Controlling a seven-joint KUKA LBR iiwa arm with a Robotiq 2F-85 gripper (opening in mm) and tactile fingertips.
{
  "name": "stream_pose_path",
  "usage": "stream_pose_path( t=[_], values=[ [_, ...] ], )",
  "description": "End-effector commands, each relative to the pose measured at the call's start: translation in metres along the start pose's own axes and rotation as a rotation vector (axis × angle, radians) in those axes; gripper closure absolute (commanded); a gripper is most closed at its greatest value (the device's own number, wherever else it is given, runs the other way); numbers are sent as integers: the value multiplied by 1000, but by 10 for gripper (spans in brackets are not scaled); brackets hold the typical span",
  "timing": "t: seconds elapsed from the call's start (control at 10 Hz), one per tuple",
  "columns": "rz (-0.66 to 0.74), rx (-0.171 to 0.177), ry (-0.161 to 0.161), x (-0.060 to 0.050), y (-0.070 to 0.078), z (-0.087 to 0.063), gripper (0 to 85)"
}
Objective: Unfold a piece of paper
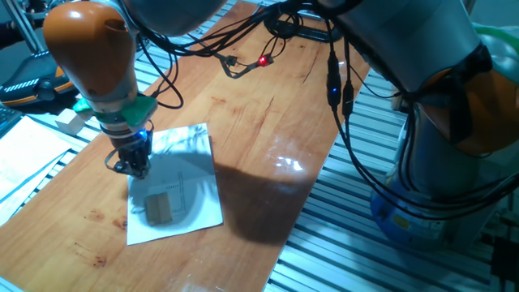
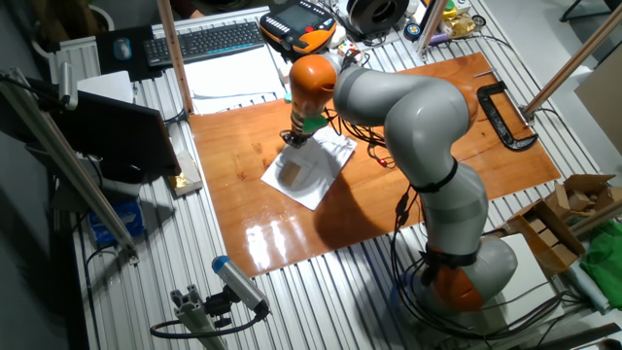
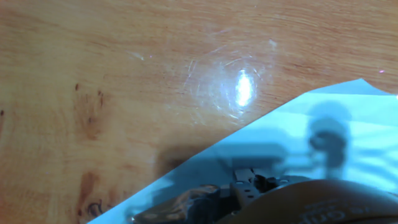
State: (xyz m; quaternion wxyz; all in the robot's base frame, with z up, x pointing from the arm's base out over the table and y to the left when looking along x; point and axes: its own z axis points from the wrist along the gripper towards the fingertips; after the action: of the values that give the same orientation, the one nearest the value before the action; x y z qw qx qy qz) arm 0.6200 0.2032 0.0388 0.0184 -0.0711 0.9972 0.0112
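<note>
The piece of paper lies on the wooden table as a white sheet, printed face up, with a small tan block picture near its front. From the other fixed view the piece of paper sits under the arm's orange wrist. My gripper points straight down at the sheet's left edge, fingertips close together and at or just above the paper. In the hand view the piece of paper fills the lower right, with the dark fingers over it. Whether they pinch the sheet does not show.
The wooden table has cables and a red light at the back. White printed sheets lie off its left side. A black clamp sits on the table's far edge, and a keyboard lies off the left side.
</note>
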Motion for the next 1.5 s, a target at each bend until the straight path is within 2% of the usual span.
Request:
stream_pose_path(
  t=[0.0,0.7,1.0,1.1,1.4],
  values=[
    [-7,1,7,0,0,0,830],
    [-57,31,20,0,0,0,830],
    [-63,36,-8,0,0,0,830],
    [-68,34,-5,0,0,0,830],
    [-89,34,-5,1,15,9,830]
  ],
)
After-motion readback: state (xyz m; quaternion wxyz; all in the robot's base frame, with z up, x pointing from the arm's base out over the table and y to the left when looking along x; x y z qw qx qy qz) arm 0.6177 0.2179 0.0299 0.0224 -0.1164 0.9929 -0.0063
